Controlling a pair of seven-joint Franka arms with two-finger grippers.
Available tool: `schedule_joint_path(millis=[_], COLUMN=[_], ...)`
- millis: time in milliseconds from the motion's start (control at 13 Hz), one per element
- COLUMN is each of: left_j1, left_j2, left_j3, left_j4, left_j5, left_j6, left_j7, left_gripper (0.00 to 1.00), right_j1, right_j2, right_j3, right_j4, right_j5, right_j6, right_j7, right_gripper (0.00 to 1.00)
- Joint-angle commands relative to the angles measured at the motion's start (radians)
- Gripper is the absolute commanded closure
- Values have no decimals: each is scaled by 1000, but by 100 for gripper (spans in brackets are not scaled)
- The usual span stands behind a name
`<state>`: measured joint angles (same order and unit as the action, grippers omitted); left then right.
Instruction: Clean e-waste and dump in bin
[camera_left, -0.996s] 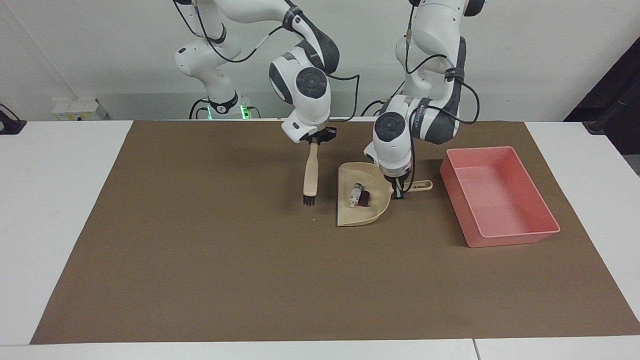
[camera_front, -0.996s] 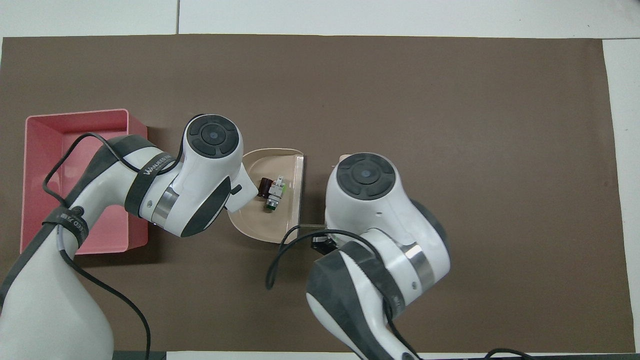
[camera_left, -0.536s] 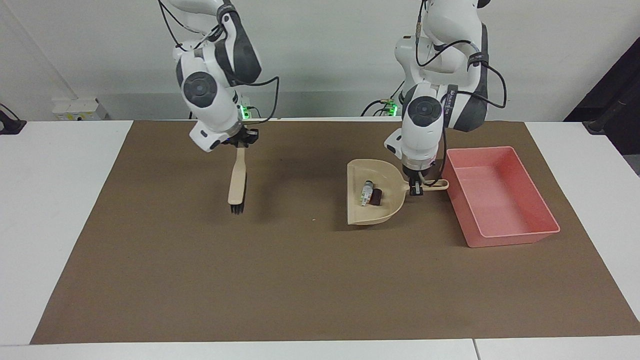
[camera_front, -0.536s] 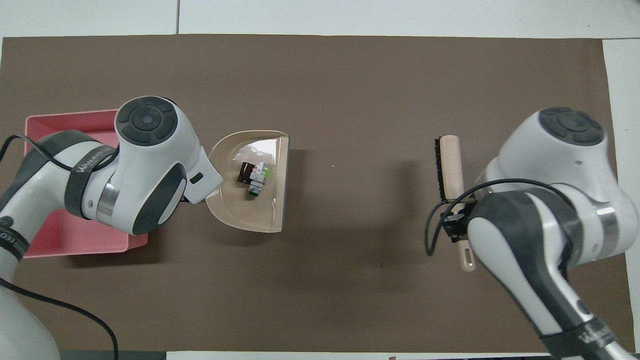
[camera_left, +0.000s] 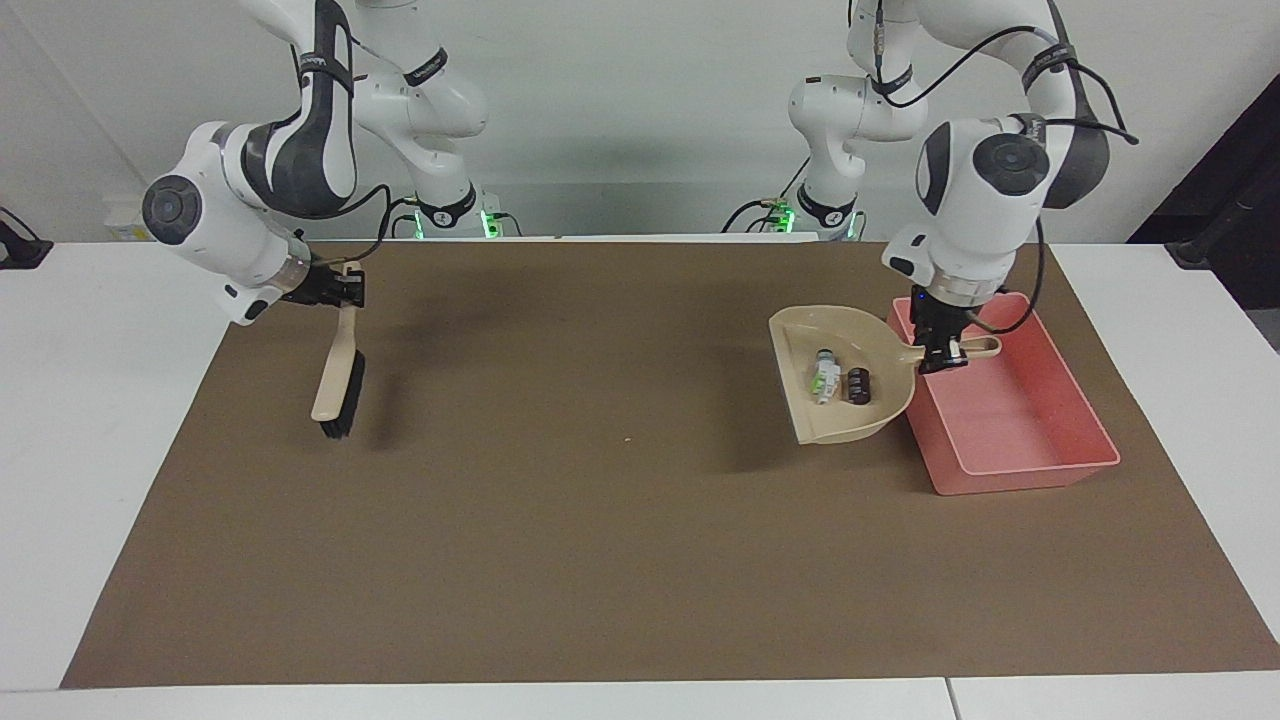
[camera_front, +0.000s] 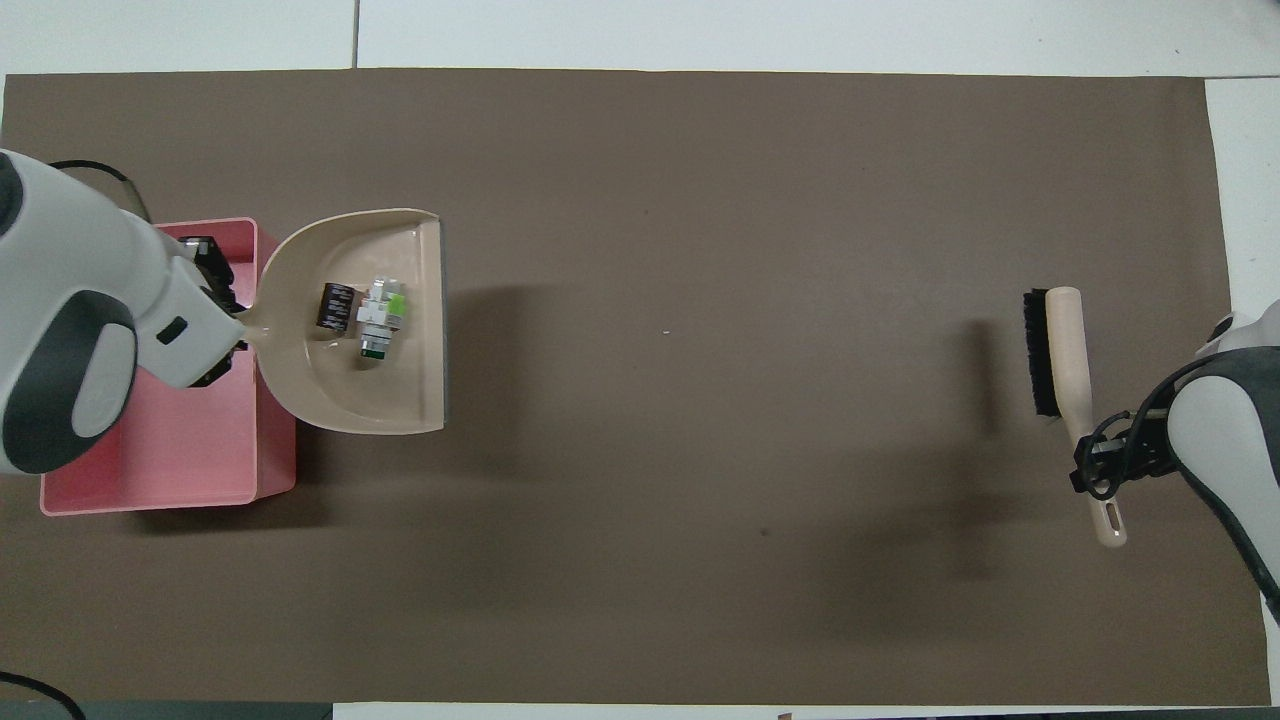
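Left claw (camera_left: 941, 357) clamped on dustpan (camera_left: 845, 385) handle over bin (camera_left: 1010, 440); e-waste (camera_front: 365, 312) clearest overhead; right claw (camera_left: 338, 290) clutching brush (camera_left: 338, 385).

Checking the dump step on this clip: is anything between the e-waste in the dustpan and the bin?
Nothing visible is. The left claw holds the dustpan by its handle, raised beside the bin, with the e-waste lying in the pan. The pan's handle reaches over the bin's open, unblocked inside. The right claw holds the brush at the right arm's end.

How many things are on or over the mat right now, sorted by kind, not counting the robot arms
E-waste pieces: 2 (white block, dark chip)
Dustpan: 1
Brush: 1
Pink bin: 1
Total: 5
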<state>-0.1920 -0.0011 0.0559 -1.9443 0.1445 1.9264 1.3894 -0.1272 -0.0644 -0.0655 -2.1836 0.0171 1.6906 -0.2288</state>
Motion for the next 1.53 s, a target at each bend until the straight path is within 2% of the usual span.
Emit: schedule_joint_path(millis=[0, 307, 460, 690, 843, 1073, 1303, 1380, 1456], left_j1=[135, 294, 348, 353, 358, 336, 304, 278, 260], left_j2=[-43, -20, 7, 30, 44, 50, 39, 39, 39], left_j3=[-2, 2, 7, 6, 7, 6, 4, 4, 4], left_j4=[-2, 50, 91, 102, 97, 91, 47, 45, 44], left_j5=[-49, -48, -7, 261, 317, 473, 588, 627, 656], left_j6=[-17, 0, -4, 48, 60, 54, 26, -7, -33], left_j7=[60, 212, 240, 252, 246, 232, 205, 154, 123], left_gripper=[100, 100, 100, 100, 100, 100, 100, 100, 100], right_j1=[1, 6, 12, 12, 14, 11, 11, 11, 11], right_j2=[-14, -6, 21, 24, 20, 14, 8, 8, 8], right_j3=[19, 21, 21, 21, 21, 21, 21, 21, 21], right_j4=[-47, -81, -81, -82, -97, -119, -136, -136, -134], right_j5=[-19, -20, -37, -39, -40, -40, -40, -40, -40], right_j6=[49, 61, 61, 63, 66, 81, 103, 103, 101], right_j7=[40, 52, 104, 109, 109, 109, 109, 111, 112], right_gripper=[100, 100, 100, 100, 100, 100, 100, 92, 76])
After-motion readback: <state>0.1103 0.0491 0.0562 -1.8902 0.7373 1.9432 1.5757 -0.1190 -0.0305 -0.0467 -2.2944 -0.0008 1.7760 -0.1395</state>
